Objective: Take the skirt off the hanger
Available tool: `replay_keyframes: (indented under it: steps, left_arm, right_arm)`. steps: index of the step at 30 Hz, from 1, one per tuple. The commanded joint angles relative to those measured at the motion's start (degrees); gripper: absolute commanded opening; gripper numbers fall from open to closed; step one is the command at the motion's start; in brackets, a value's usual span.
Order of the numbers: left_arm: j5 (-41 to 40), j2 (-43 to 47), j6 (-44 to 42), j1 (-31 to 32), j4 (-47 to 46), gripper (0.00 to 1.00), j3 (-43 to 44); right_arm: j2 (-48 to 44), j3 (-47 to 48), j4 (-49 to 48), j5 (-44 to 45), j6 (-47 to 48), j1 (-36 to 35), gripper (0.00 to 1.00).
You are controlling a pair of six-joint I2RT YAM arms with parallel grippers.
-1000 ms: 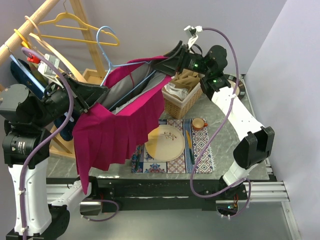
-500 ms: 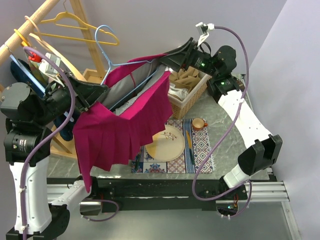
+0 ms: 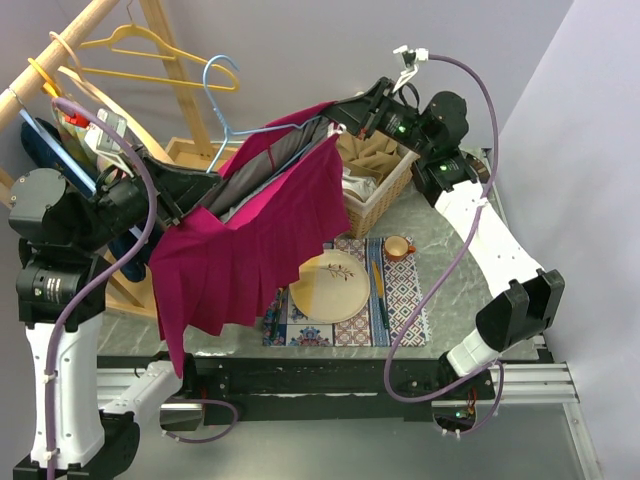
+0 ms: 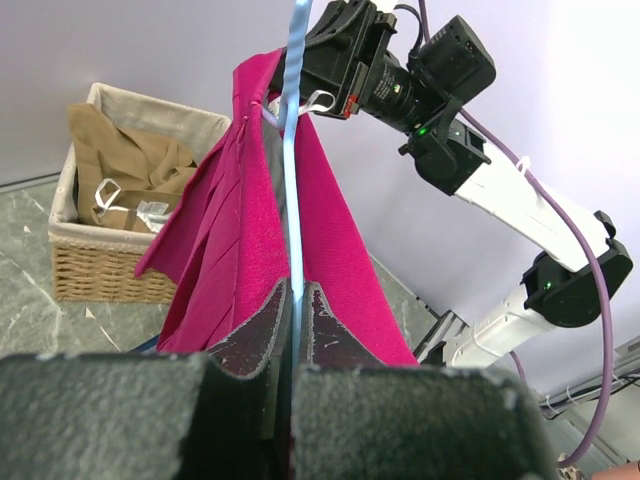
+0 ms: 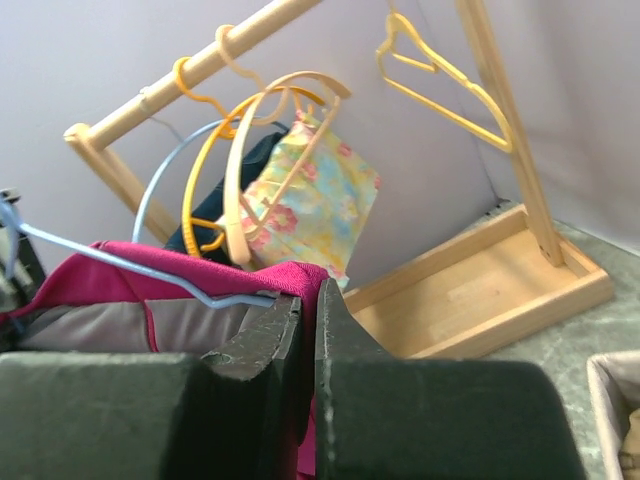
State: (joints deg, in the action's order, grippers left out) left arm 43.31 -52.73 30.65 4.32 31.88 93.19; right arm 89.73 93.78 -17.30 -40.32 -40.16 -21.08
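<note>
The magenta pleated skirt [image 3: 250, 255], grey lining showing, hangs draped on the pale-blue wire hanger [image 4: 291, 180].

Grey marbled table [image 3: 425, 225]: patterned mat [image 3: 345, 332] front-centre, wicker basket [image 3: 362, 210] just behind it, wooden rack base [image 3: 185, 152] far left.
</note>
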Motion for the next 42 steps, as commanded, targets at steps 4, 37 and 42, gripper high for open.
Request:
replay_keyframes:
  steps: [4,37,42]
  left_arm:
    - [-1.12,2.9,0.63,-0.19,-10.16,0.01,2.79]
    - [2.22,1.31,4.59,-0.19,-15.18,0.01,0.24]
    - [5.28,0.79,4.15,-0.19,-14.13,0.01,-0.2]
  right_arm:
    - [4.22,8.26,10.79,9.2,6.23,1.04,0.03]
    - [-12.12,7.21,17.48,-6.96,22.06,1.22,0.89]
    - [-11.43,8.52,15.01,-11.88,22.4,0.26,0.92]
